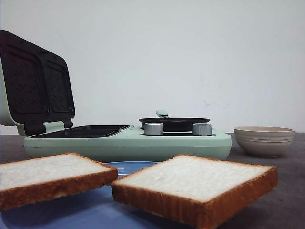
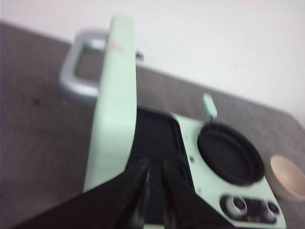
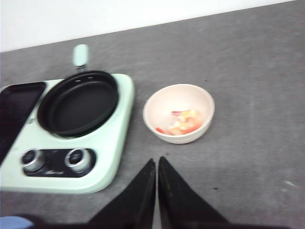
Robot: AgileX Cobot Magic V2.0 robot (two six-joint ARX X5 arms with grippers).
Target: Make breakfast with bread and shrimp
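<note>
Two thick square slices of white bread with golden-brown crusts, the left slice (image 1: 50, 179) and the right slice (image 1: 198, 188), lie side by side and slightly apart on a blue plate (image 1: 71, 207) at the near edge of the dark grey table (image 1: 286, 191). Behind them stands a mint-green breakfast maker (image 1: 128, 143) with its ridged black lid (image 1: 35, 83) raised upright on the left, a round black pan (image 1: 174, 123) on its right half, and two silver knobs (image 1: 177, 129) on the front. Just beside the appliance's right end, apart from it, sits a small beige ceramic bowl (image 3: 179, 112), and in it lie the red-orange and whitish shrimp pieces (image 3: 183, 123). The right gripper (image 3: 157, 167) hangs above bare table in front of the bowl, its black fingers pressed together and holding nothing. The left gripper (image 2: 155, 174) hovers over the open grill side near the lid, fingers slightly parted and empty; that view is blurred.
</note>
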